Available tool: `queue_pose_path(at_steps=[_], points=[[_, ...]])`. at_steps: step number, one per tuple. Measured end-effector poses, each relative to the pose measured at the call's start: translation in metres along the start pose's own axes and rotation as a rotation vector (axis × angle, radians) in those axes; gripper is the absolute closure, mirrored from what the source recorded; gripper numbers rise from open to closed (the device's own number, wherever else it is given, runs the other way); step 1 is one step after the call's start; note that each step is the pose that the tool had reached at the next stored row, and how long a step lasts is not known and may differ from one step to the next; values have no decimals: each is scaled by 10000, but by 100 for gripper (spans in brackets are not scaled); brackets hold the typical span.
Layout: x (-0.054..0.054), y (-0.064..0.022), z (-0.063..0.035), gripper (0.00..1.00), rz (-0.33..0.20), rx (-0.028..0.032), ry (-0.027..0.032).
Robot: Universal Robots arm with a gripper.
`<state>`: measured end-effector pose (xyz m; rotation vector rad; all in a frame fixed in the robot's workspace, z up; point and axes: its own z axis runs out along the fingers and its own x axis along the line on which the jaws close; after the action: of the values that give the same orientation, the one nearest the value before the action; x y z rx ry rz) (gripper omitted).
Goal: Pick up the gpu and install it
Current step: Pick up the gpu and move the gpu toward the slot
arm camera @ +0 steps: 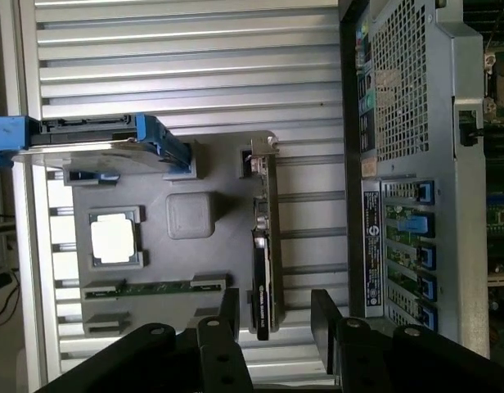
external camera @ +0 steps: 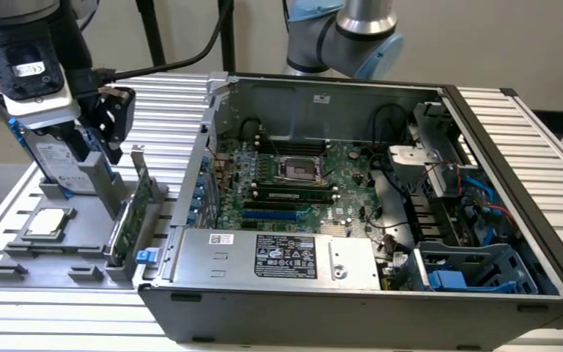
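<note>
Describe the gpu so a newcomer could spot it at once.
Find the open computer case; a grey tray lies beside it. The gpu is the thin green card standing on edge nearest the case, unlike the blue-railed hard drive and flat square processor.

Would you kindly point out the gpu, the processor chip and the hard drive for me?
gpu (external camera: 129,214): exterior view, green board face.
processor chip (arm camera: 114,240): wrist view, centre of its silver lid.
hard drive (external camera: 59,163): exterior view, labelled silver face.

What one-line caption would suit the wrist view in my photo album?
Open gripper hovers over the gpu, standing on edge in a grey holder beside the computer case.
</note>
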<state>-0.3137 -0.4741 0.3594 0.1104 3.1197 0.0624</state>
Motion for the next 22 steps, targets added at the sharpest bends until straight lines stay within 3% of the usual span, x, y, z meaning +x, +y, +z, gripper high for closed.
queue_pose_path(at_steps=[22], points=[[24,-18,399,52,-1,0,-1]])
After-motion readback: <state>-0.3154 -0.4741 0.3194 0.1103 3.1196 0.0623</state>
